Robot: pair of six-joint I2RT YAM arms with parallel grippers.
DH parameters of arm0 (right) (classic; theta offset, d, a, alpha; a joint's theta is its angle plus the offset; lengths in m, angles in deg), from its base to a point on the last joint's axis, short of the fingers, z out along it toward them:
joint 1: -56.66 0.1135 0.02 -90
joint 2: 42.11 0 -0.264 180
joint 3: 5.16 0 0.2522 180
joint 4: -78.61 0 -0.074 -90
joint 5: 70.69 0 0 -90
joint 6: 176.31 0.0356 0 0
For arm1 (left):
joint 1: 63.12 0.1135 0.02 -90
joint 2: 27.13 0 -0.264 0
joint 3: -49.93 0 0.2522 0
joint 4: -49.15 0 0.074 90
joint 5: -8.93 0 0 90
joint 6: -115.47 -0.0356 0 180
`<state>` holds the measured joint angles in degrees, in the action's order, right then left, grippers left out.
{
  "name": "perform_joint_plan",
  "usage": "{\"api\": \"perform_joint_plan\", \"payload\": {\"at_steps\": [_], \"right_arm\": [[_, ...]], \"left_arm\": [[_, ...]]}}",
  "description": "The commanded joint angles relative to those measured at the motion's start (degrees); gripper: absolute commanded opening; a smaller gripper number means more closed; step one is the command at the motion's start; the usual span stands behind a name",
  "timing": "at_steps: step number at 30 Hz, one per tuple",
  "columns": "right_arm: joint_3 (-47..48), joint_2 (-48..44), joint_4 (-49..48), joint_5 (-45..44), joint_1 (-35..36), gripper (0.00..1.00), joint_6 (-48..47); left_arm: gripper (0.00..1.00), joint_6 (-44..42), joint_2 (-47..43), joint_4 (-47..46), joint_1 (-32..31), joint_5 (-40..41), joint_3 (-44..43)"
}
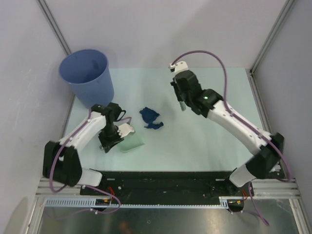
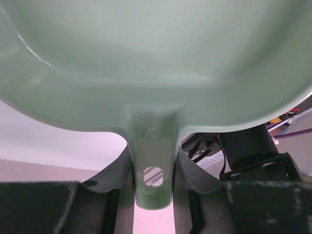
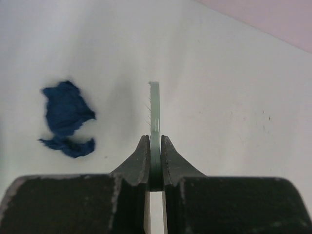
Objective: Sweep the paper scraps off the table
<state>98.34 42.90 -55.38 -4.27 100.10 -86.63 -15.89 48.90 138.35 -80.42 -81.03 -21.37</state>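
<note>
One dark blue paper scrap [image 1: 150, 118] lies on the pale mint-green table [image 1: 195, 151], left of centre; it also shows in the right wrist view [image 3: 66, 119]. My left gripper [image 1: 111, 138] is shut on the handle of the mint-green dustpan [image 1: 131, 141], which rests just left of the scrap; the pan fills the left wrist view [image 2: 156, 63]. My right gripper [image 1: 181, 105] is shut on the thin mint-green brush [image 3: 154, 114], held edge-on above the table, to the right of the scrap. No other scraps show.
A blue bucket [image 1: 87, 75] stands at the table's back left corner, behind my left arm. White walls with metal corner rails close in the back and sides. A black rail [image 1: 161, 183] with the arm bases runs along the near edge.
</note>
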Motion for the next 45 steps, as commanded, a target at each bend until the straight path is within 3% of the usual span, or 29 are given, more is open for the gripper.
{"api": "perform_joint_plan", "payload": {"at_steps": [1, 8, 15, 17, 24, 29, 32, 37, 41, 45], "right_arm": [[0.70, 9.54, -1.75, -8.51, 0.15, 0.00, 2.60], [5.18, 17.99, -0.35, -1.67, 5.85, 0.00, 5.24], [9.14, 18.53, -3.15, 31.79, 9.38, 0.00, 9.01], [8.18, 14.86, -3.94, 31.40, 9.73, 0.00, 9.72], [3.17, 1.84, -6.58, 14.63, 8.68, 0.00, 8.32], [0.80, -1.25, -12.90, 13.37, 6.05, 0.00, 3.49], [1.14, 1.55, -16.86, 11.64, 5.17, 0.00, -2.40], [9.12, 14.09, -20.10, 9.42, 3.76, 0.00, -11.25], [14.83, 24.30, -25.13, 11.00, 3.58, 0.00, -18.20], [23.80, 33.71, -21.72, 11.27, 5.50, 0.00, -23.93]], "left_arm": [[0.00, 0.67, 8.24, -3.72, -0.45, -0.66, -0.55], [0.00, 2.60, 17.83, -6.97, -0.45, 1.64, -3.72], [0.00, 1.99, 23.37, -9.26, -0.37, 0.50, -6.18], [0.00, 1.99, 24.07, -9.69, -0.37, 0.58, -7.06], [0.00, 1.99, 22.59, -9.87, -0.02, -1.70, -8.29], [0.00, 2.60, 18.12, -9.78, 1.48, -3.81, -5.05], [0.00, 1.73, 14.08, -9.78, 3.23, -3.55, -0.75], [0.00, -1.17, 8.44, -9.61, 8.58, -0.48, 5.58], [0.00, -3.11, 9.04, -9.78, 14.91, 1.98, 4.02], [0.00, -1.71, 12.91, -10.13, 18.69, 3.04, -0.29]]}}
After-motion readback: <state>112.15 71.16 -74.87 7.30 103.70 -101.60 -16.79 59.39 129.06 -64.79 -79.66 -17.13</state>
